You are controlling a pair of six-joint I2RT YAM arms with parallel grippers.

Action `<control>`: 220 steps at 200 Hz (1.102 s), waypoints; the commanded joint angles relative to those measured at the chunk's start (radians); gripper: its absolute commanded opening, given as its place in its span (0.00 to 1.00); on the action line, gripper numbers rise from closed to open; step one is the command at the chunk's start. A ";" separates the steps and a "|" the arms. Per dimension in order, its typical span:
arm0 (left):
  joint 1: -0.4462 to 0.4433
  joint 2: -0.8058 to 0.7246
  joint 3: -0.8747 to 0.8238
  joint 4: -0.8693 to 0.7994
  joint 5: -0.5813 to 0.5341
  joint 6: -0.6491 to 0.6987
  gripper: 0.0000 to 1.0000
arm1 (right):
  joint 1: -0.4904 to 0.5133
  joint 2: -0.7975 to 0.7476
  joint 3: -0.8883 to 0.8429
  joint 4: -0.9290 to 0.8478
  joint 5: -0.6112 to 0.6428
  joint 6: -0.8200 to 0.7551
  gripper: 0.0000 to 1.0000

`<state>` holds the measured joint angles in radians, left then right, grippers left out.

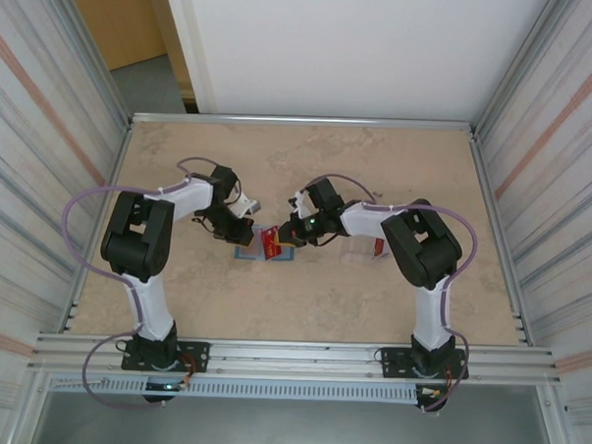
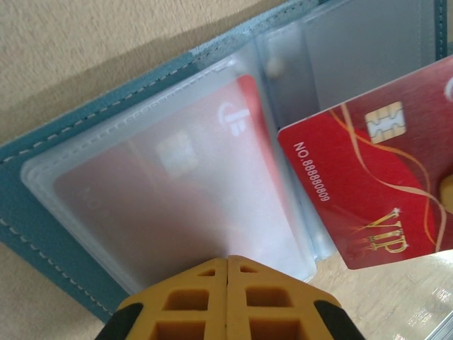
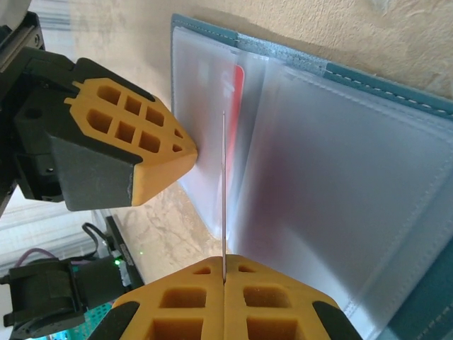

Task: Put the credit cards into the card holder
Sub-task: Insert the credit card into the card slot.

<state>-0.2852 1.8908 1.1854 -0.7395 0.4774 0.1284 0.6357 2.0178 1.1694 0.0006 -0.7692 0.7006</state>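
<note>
The card holder (image 1: pixel 246 251), a teal wallet (image 2: pixel 99 117), lies open at the table's middle with its frosted clear sleeves up. One red credit card (image 2: pixel 237 134) sits inside a sleeve. My left gripper (image 2: pixel 228 261) is shut on that sleeve's near edge. My right gripper (image 3: pixel 224 273) is shut on a second red credit card (image 2: pixel 368 191) marked VIP. In the right wrist view that card shows edge-on (image 3: pixel 224 191), its far end at the sleeves near the wallet's fold. From above, both grippers (image 1: pixel 239 229) (image 1: pixel 283 239) meet over the wallet.
To the right of the wallet, under the right arm, lies a clear plastic case (image 1: pixel 357 249) with something red (image 1: pixel 378 248) at its right end. Metal rails (image 1: pixel 290 352) frame the table, and corrugated walls stand on both sides.
</note>
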 commanded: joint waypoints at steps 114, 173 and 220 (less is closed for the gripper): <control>0.009 -0.009 0.001 -0.023 -0.008 0.016 0.00 | 0.002 0.072 0.008 0.039 0.019 0.053 0.00; 0.008 -0.010 0.001 -0.022 0.003 0.013 0.00 | 0.006 0.076 -0.026 0.089 0.101 0.107 0.00; -0.001 -0.010 0.004 -0.022 0.004 0.011 0.00 | 0.031 0.081 -0.030 0.093 0.140 0.138 0.00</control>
<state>-0.2817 1.8908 1.1854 -0.7399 0.4789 0.1284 0.6464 2.0663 1.1572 0.1154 -0.7071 0.8085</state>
